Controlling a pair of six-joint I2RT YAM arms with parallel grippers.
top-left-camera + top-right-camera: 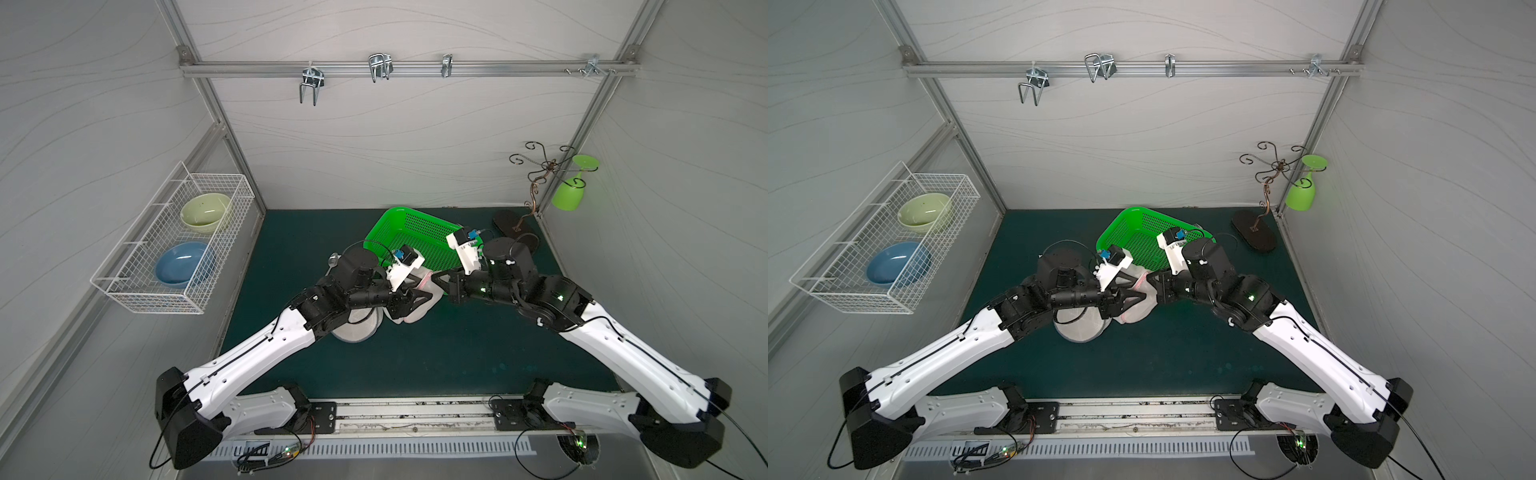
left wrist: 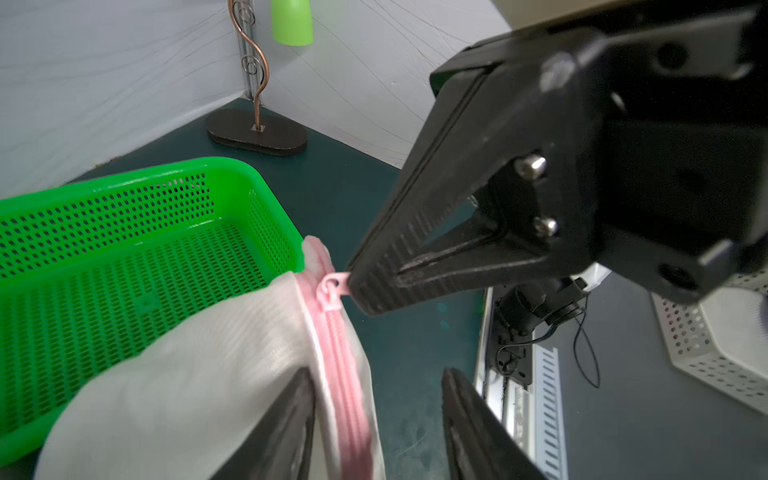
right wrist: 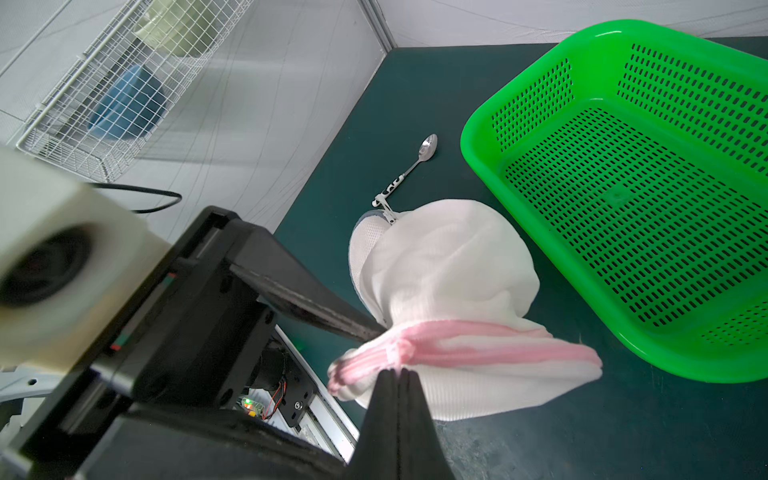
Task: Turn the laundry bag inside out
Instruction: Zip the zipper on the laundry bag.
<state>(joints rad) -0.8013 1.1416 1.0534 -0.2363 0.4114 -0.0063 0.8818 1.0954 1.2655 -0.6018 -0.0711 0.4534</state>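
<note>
The laundry bag (image 1: 415, 320), of white mesh with a pink zipper (image 2: 340, 361), is found in the middle of the dark green table (image 1: 415, 365). It lies just on the near side of the green basket (image 1: 399, 220), and in the right wrist view a narrow strip of table is seen between the two. In both top views the bag is partly covered by the two arms that meet above it. Whether its lower part rests on the table cannot be told.

The right gripper (image 2: 353, 282) is fully closed, and the small pink zipper pull (image 2: 332, 282) is pinched at its tips. The zipper is seen closed along the part in view.

The left gripper (image 2: 376, 376) is partly opened. Its two fingers (image 2: 291, 424) are held apart, and the zipper edge of the bag passes between them, close to one finger only. No firm grip is seen there.

A spoon (image 3: 415, 166) is laid on the table to the left of the basket, and its handle end reaches the bag. A white wire rack (image 1: 137, 266) with two bowls is fixed on the left wall.
</note>
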